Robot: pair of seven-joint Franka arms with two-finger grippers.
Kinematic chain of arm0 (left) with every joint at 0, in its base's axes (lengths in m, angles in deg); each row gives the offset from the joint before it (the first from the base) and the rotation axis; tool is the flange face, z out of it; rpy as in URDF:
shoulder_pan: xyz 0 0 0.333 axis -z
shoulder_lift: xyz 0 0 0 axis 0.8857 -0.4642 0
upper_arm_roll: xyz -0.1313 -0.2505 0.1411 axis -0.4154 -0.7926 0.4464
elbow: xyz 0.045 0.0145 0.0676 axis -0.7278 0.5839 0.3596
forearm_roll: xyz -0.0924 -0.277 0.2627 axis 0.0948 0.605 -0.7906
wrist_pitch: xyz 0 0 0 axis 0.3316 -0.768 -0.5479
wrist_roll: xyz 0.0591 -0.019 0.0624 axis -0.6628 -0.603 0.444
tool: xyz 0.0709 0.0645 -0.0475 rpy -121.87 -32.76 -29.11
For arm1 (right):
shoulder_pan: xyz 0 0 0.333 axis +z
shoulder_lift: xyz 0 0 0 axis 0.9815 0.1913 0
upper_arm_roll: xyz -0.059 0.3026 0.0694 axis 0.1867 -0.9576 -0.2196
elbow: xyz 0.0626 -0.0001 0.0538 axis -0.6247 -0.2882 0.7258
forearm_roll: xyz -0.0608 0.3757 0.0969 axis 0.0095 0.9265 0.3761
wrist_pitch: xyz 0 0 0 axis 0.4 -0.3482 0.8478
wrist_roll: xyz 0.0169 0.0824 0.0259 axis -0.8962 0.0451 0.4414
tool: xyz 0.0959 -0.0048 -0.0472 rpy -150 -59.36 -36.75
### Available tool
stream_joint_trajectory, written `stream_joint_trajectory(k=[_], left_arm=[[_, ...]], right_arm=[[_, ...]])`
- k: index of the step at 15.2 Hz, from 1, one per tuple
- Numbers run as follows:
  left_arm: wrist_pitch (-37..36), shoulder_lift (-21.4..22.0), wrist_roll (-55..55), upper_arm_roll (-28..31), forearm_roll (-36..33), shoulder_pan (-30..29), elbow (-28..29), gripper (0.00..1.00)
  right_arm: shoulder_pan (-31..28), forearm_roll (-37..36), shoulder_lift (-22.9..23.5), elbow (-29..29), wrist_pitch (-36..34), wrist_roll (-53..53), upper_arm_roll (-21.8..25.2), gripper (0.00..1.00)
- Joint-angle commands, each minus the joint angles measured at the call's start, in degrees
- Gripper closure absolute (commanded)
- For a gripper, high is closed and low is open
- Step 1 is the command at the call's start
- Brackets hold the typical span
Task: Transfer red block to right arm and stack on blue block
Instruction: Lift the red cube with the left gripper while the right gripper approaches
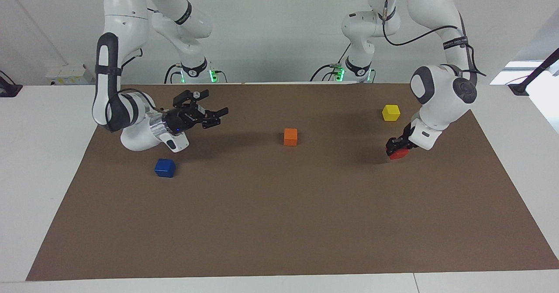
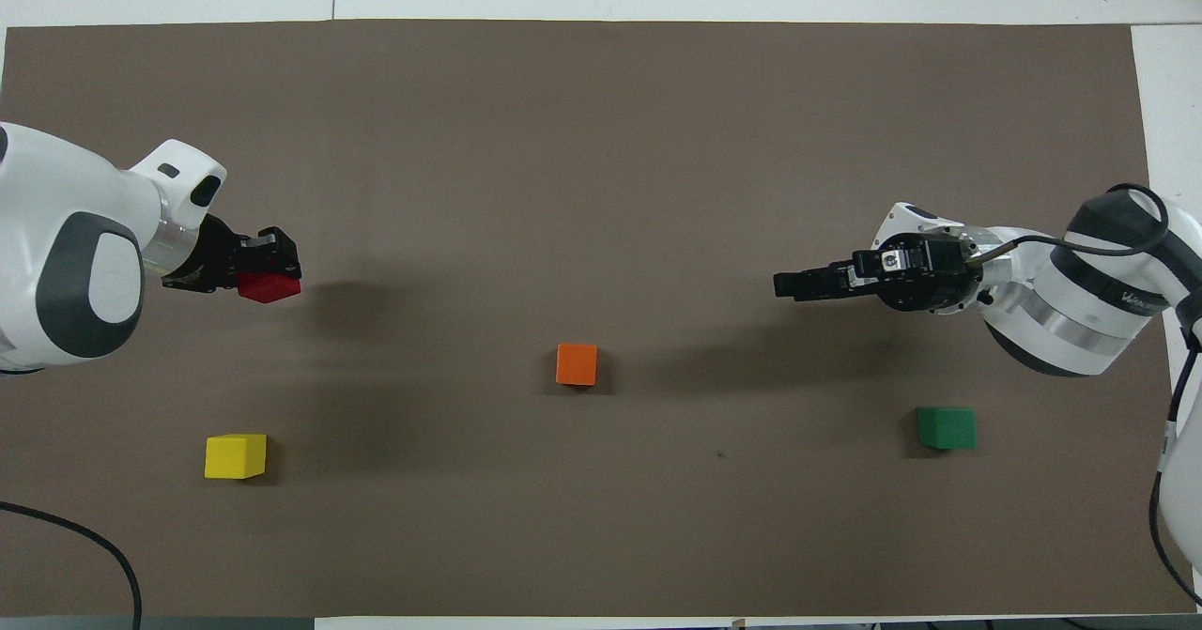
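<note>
The red block (image 1: pixel 399 154) (image 2: pixel 270 287) is at the left arm's end of the mat, tilted and a little above the brown surface. My left gripper (image 1: pixel 396 146) (image 2: pixel 267 271) is shut on it from above. The blue block (image 1: pixel 165 167) sits on the mat at the right arm's end; in the overhead view the right wrist hides it. My right gripper (image 1: pixel 215 118) (image 2: pixel 787 284) hangs open and empty over the mat, pointing sideways toward the middle, between the blue block and the orange cube.
An orange cube (image 1: pixel 290 136) (image 2: pixel 577 364) sits mid-mat. A yellow cube (image 1: pixel 391 112) (image 2: pixel 236 455) lies nearer to the robots than the red block. A green cube (image 2: pixel 947 427) lies at the right arm's end, hidden by the right arm in the facing view.
</note>
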Motion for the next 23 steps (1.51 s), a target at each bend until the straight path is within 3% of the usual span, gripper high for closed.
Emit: stream_joint_trajectory(k=[1,4,6,9,12,16,18,23], left_arm=[[-8.2,2.3,15.5,-2.0,5.2,1.1,-5.9,1.0],[-12.6,7.9,36.6,-2.7,15.8,1.4,-5.3,1.0],[-12.8,9.1,54.3,-2.7,25.6,1.4,-5.8,1.0],[-13.6,13.1,59.5,-3.9,29.0,4.3,-4.0,1.0],[-11.9,13.8,68.1,-4.1,38.7,6.4,-2.6,1.0],[-1.9,16.1,71.1,-4.1,51.4,11.8,2.8,1.0],[5.0,17.4,79.0,-4.1,57.3,14.3,6.1,1.0],[17.5,17.5,84.3,-4.2,61.1,25.3,7.7,1.0]], right_arm=[[2.8,5.6,0.2,-1.3,-1.0,2.9,-0.2,0.0],[5.4,9.2,0.1,-2.0,-1.1,4.4,-0.3,0.0],[7.0,10.2,0.0,-2.6,-1.0,5.1,-0.2,0.0],[7.2,10.3,-0.1,-2.9,-0.5,3.7,-0.4,0.0],[8.0,10.9,-0.2,-2.9,0.2,1.2,-0.7,0.0],[10.5,13.4,-0.4,-4.3,1.1,1.5,-0.6,0.0],[11.1,14.3,-0.5,-4.4,1.9,1.8,-0.7,0.0],[12.5,14.8,-0.5,-4.4,3.5,3.3,-0.7,0.0]])
